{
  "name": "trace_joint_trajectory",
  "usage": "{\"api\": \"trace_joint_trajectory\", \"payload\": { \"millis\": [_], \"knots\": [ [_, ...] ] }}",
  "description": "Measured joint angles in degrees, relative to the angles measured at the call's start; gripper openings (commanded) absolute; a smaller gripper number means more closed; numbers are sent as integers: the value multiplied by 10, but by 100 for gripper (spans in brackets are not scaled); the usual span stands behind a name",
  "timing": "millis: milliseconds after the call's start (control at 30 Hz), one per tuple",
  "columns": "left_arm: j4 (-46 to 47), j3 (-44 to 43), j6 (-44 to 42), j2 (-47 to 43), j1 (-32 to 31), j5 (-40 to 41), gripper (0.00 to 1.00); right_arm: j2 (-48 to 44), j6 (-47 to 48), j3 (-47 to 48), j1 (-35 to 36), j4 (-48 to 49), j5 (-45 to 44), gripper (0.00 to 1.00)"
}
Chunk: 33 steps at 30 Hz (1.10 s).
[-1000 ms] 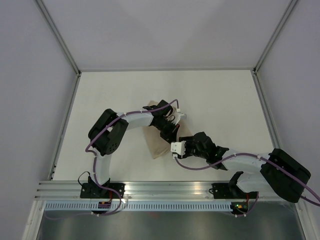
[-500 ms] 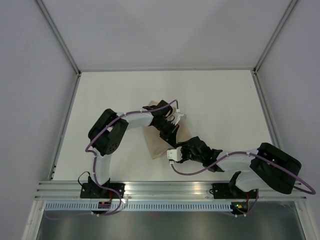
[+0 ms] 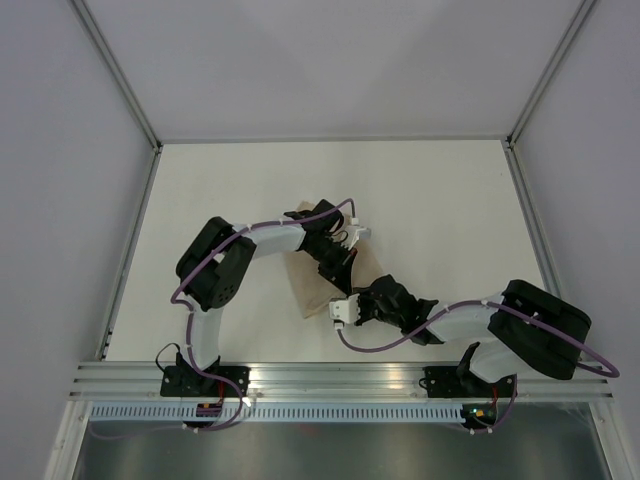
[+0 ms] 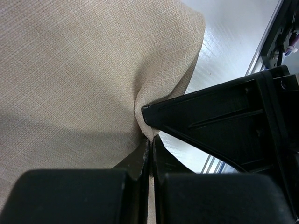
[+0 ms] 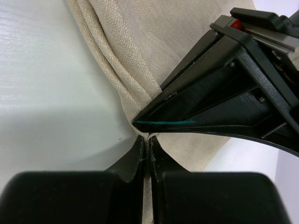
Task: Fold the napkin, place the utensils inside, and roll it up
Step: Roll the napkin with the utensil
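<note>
White table (image 3: 430, 200): open room toward far and side edges; left gripper (image 4: 150, 140) and right gripper (image 5: 145, 138) both clamped on napkin (image 4: 70, 70); arms (image 3: 260, 240) hide most of it overhead.

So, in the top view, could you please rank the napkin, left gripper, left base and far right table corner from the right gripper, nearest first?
From the right gripper:
1. napkin: pinched by it.
2. left gripper: just beyond, mid-table.
3. left base: near edge, left.
4. table corner: far right.

Napkin (image 3: 308, 290) mostly covered in top view; cropped by edges in wrist views
</note>
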<state>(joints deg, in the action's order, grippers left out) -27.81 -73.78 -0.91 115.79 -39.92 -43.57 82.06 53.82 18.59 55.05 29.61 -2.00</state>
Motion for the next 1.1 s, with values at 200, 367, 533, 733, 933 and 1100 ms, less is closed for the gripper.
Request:
{"api": "trace_joint_trajectory", "payload": {
  "millis": [200, 367, 533, 733, 933, 1100],
  "knots": [
    [-2, 0, 0, 0, 6, -5, 30, -9, -1, 22, 1, -57, 7, 1],
    [5, 0, 14, -20, 14, -14, 45, -14, -7, 51, 1, -124, 25, 1],
    [45, 8, 47, -71, 34, -8, 51, -15, -17, 77, 1, -180, 43, 0],
    [94, 48, 104, -146, 76, 70, 53, -15, -27, 125, 1, -271, 74, 0],
    [141, 129, 179, -280, 116, 224, 56, 7, -39, 206, -12, -387, 130, 1],
    [187, 208, 228, -429, 139, 365, 57, 89, -38, 315, -59, -503, 203, 0]
  ]
}}
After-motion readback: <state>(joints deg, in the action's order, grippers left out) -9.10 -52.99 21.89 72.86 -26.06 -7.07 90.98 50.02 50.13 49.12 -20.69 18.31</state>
